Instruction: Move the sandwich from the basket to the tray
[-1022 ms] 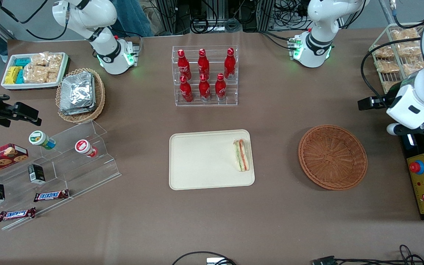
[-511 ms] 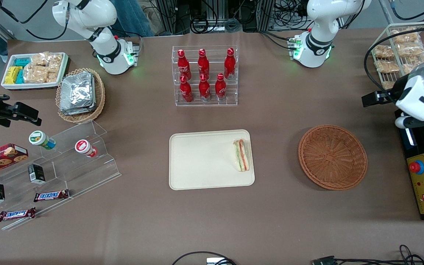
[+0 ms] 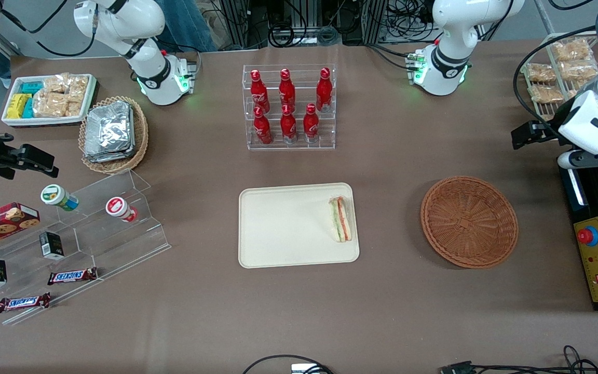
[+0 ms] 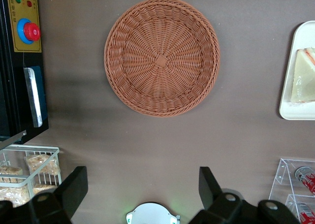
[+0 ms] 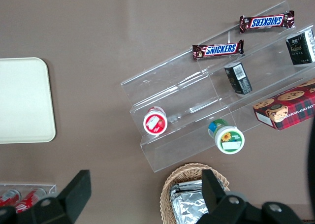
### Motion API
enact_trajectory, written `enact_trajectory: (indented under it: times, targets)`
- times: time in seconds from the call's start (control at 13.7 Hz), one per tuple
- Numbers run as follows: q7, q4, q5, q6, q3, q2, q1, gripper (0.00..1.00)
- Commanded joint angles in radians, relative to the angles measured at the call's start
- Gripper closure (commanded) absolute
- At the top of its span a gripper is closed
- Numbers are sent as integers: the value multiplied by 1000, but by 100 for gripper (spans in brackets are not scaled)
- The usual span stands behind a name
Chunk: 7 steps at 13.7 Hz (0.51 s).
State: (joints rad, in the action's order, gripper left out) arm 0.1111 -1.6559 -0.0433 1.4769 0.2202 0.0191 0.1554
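Observation:
The sandwich (image 3: 341, 219) lies on the cream tray (image 3: 283, 228), against the rim nearest the basket; its edge also shows in the left wrist view, sandwich (image 4: 301, 76) on tray (image 4: 288, 111). The reddish-brown round basket (image 3: 469, 222) (image 4: 162, 56) holds nothing. My gripper (image 4: 141, 187) hangs open high over bare tablecloth, with nothing between its black fingers (image 4: 75, 188). It is farther from the front camera than the basket. In the front view the arm's white wrist (image 3: 592, 124) sits at the working arm's end of the table, beside the wire rack.
A wire rack of snack packets (image 3: 558, 67) and a black control box with a red button (image 3: 588, 236) stand close to the arm. A clear rack of red bottles (image 3: 288, 106) stands farther back than the tray. An acrylic step stand (image 3: 96, 228) and a tan basket of foil packets (image 3: 112, 132) lie toward the parked arm's end.
The arm's wrist has drawn back from the basket, away from the front camera and toward the wire rack. The sandwich, tray and basket have not moved.

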Motion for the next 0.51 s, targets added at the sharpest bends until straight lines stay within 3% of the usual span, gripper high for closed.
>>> enact_trajectory:
  times: [0.0, 0.44]
  targets:
    - [-16, -12, 13, 17, -13, 4, -5, 0]
    - [-16, -13, 13, 37, -13, 1, -4, 0]
